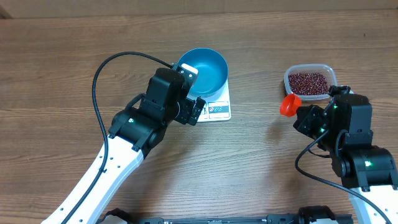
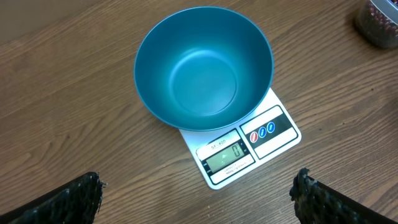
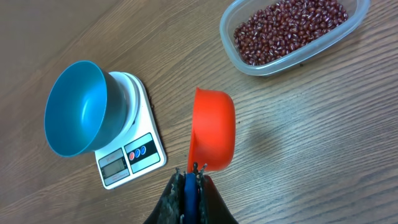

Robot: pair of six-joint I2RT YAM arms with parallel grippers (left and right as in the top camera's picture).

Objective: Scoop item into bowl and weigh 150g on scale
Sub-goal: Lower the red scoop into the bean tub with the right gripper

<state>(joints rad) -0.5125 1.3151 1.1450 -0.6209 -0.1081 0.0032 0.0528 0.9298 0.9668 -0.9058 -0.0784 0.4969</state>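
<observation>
The blue bowl stands empty on the white scale, whose display shows 0. Just left of the scale my left gripper is open, with nothing between its fingers. The item, dark red beans, fills a clear tub at the right. My right gripper is shut on the blue handle of an empty orange scoop. The scoop hangs above the table between the tub and the scale.
The clear plastic tub sits on the wooden table at the far right. A black cable loops off the left arm over the table's left side.
</observation>
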